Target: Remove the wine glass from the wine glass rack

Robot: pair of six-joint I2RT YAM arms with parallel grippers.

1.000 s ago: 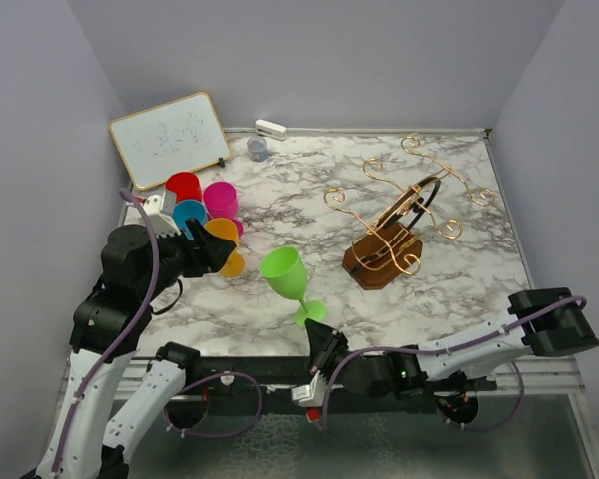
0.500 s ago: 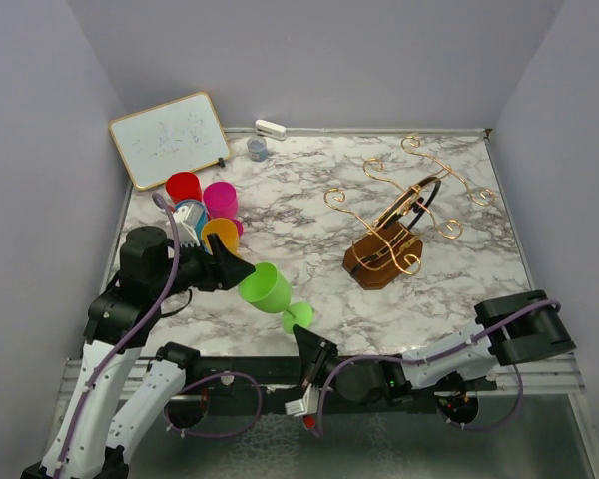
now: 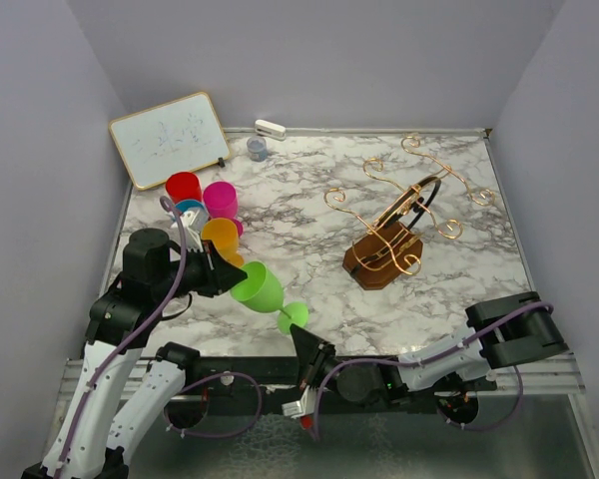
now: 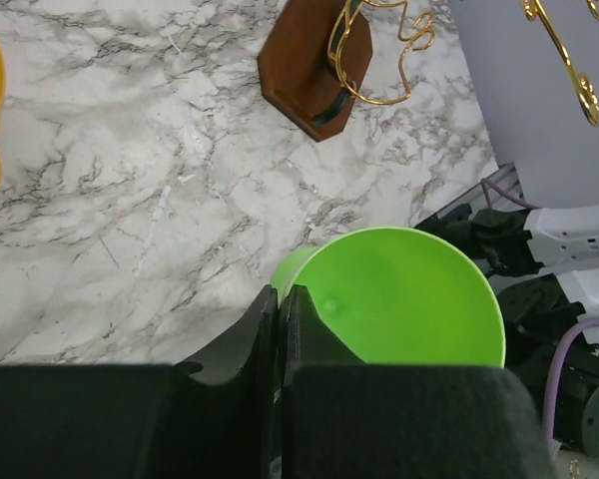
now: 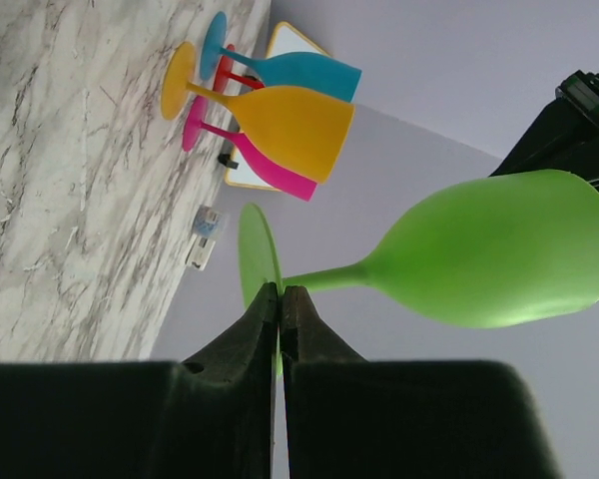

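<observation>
The green wine glass (image 3: 258,287) hangs tilted over the near edge of the table, bowl to the left and foot to the right. My left gripper (image 3: 230,277) is shut on the bowl's rim; in the left wrist view one finger sits inside the wine glass (image 4: 409,299) and the left gripper (image 4: 280,291) pinches its wall. My right gripper (image 3: 301,339) is shut on the round foot. The right wrist view shows the right gripper (image 5: 280,287) clamping the foot disc of the wine glass (image 5: 499,249). The copper wine glass rack (image 3: 389,239) stands at the right on its brown base (image 4: 314,70), with nothing hanging on it.
Red (image 3: 183,186), pink (image 3: 220,198), blue (image 3: 188,210) and orange (image 3: 220,235) glasses stand close behind my left arm. A whiteboard (image 3: 170,138) leans at the back left. A small grey cup (image 3: 257,149) and a white object (image 3: 270,128) sit by the back wall.
The left gripper swung right to the green glass and shut on its rim. The glass tipped from upright to leaning left, and the right arm drew it a little to the left.
</observation>
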